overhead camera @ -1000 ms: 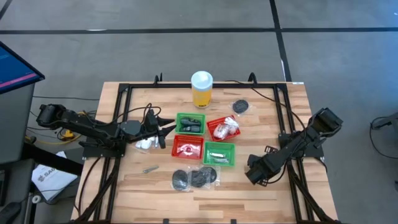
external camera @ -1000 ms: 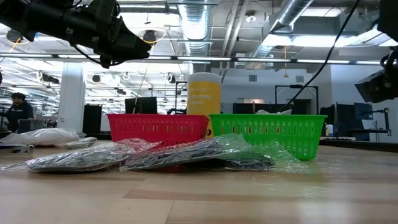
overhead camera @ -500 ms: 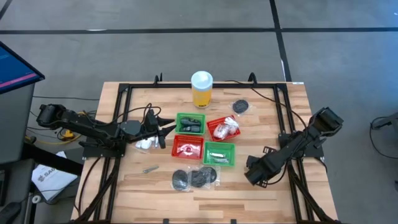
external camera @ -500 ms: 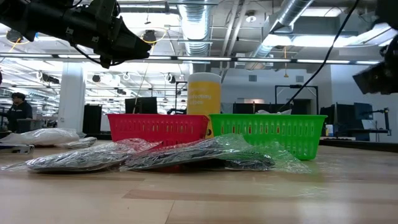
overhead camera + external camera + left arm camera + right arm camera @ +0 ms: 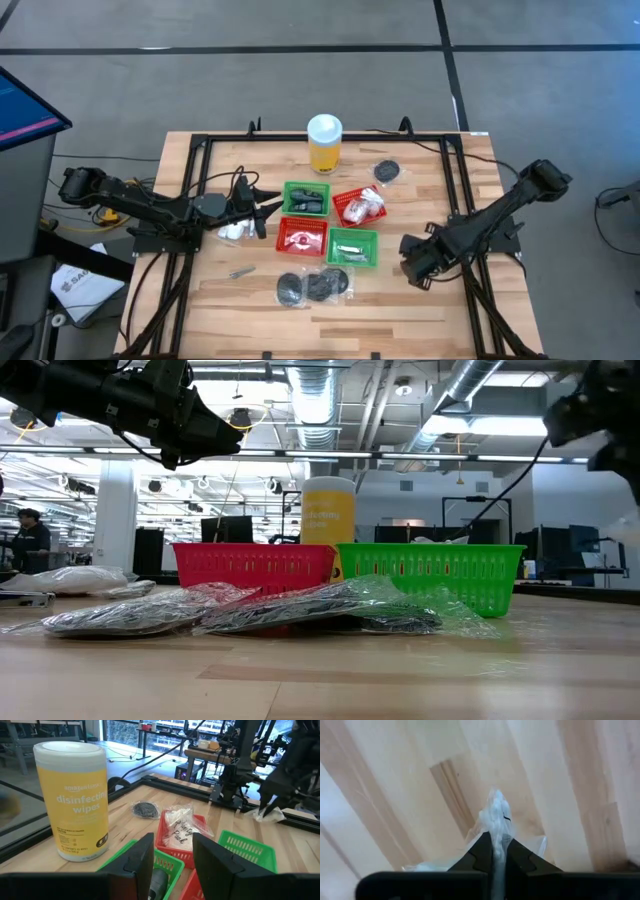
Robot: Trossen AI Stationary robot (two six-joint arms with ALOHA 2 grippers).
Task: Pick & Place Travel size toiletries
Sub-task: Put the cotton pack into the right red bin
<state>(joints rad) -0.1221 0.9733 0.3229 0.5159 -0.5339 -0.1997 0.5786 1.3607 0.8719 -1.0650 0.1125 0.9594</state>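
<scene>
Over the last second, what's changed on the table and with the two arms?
The right gripper has lifted off the table's right side and drawn slightly toward the baskets, its fingers now shut on a clear crinkly packet. The left gripper stayed beside the upper green basket, fingers parted and empty. The baskets, yellow wipes tub and black discs have not moved.

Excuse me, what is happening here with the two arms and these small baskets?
The robot is sorting travel toiletries into mesh baskets. The right claw is shut on a clear crinkly packet and holds it above the table's right side, near the lower green basket. The left claw hovers open beside the upper green basket. Black discs in plastic lie at the front, not yet sorted.
</scene>
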